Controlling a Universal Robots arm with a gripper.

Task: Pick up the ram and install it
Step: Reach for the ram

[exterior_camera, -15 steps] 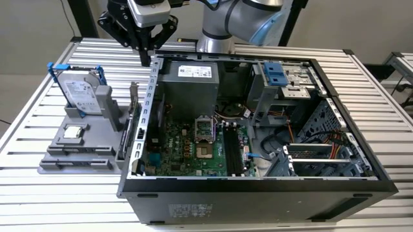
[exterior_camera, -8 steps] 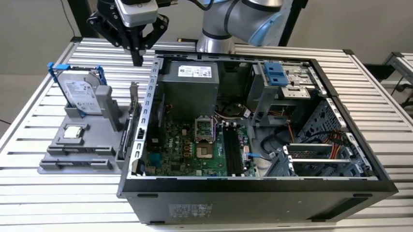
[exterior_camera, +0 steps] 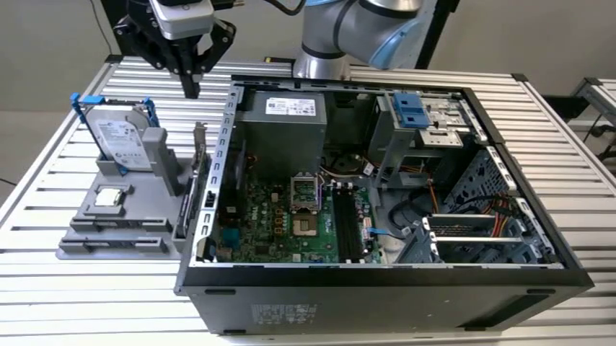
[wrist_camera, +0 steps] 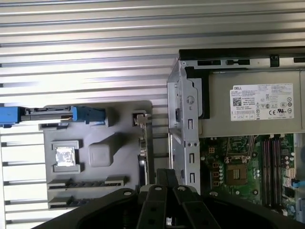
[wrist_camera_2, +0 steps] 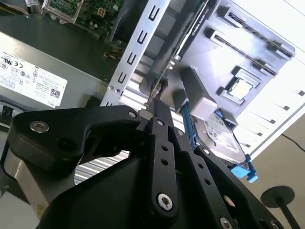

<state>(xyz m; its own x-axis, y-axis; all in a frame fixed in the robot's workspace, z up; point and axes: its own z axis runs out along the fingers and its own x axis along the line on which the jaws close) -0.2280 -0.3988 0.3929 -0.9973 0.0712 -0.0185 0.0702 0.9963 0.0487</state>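
Claw (exterior_camera: 192, 88) hangs at about eleven o'clock in the exterior view, pointing straight down, its black fingers drawn together to a single tip and gripping nothing. At seven o'clock from that tip, and clear of it, the ram (exterior_camera: 193, 191) stands on its long edge in the grey holder (exterior_camera: 106, 238), on the holder's six o'clock side, well away from the outer wall of the open computer case (exterior_camera: 385, 292). In the first wrist view the ram (wrist_camera: 146, 143) shows edge-on as a thin dark line at nine o'clock from the fingertips.

By my reading this is the approach to the pick: nothing has been lifted and the empty memory slots (exterior_camera: 347, 216) on the board inside the case have not been filled. A sound grip would call for the jaws to part and straddle the thin top edge squarely. The case wall sits well away from the ram, with a graphics card standing between.

At twelve o'clock from the ram, the holder also carries a hard drive (exterior_camera: 123, 140) in a blue-trimmed frame and a small square processor chip (exterior_camera: 111, 194).

Everything rests on a slatted metal tabletop (exterior_camera: 77, 303). A plain grey wall (exterior_camera: 58, 36) stands behind, and the corner of a second slatted surface (exterior_camera: 599, 94) shows at three o'clock.
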